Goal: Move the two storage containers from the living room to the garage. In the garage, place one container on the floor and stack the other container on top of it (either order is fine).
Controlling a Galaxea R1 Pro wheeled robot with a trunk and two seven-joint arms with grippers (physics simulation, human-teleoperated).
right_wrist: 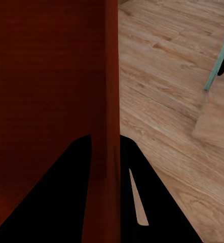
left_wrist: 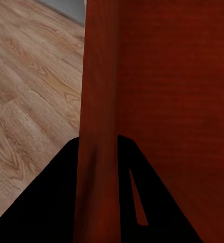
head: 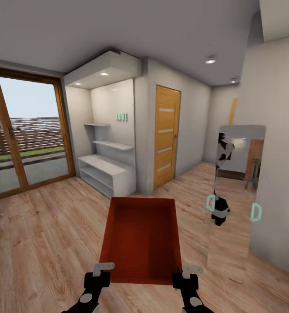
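You are carrying one bin in front of you, held off the wood floor with its open top facing up. Your left gripper is pinching the bin's near left corner: in the left wrist view the red wall is running straight down between the two dark fingers, one inside and one outside, closed as far as the wall allows. Your right gripper is doing the same on the near right corner (the right wrist view is showing the wall sandwiched between its fingers in just the same way). The bin is sitting level between the two arms, its far end pointing toward a wooden door with frosted strips. White shelves are standing left of that door, a glass door further left, and a mirror on the right wall.
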